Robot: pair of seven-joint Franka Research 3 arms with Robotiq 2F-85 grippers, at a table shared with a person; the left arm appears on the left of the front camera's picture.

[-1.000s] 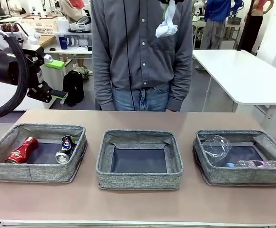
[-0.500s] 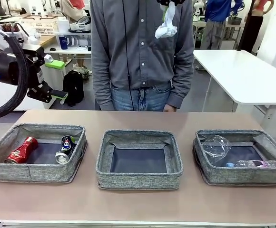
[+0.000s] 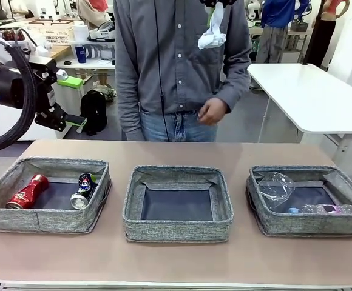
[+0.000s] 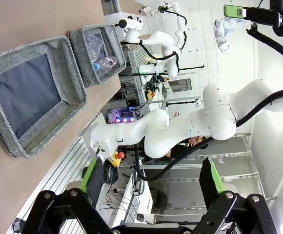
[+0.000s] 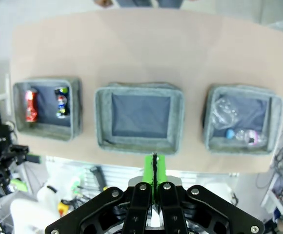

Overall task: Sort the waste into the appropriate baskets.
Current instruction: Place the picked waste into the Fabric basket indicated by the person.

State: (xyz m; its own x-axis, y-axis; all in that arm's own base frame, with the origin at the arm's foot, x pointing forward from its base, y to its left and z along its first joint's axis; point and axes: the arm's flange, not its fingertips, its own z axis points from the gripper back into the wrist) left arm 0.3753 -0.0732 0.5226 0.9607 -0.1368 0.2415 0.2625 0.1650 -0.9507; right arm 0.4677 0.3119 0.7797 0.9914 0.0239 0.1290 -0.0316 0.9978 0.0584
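On the brown tabletop I see three grey woven-fabric baskets in a row. The left basket holds a crushed red can and a dark printed can with silver ends, side by side. The middle basket shows its dark flat bottom. The right basket holds crumpled clear plastic and a clear blue-capped plastic bottle. My left tool has its green pads wide apart. My right tool has its pads pressed together, up high. A white paper wad hangs above the middle basket, in front of a person's grey shirt.
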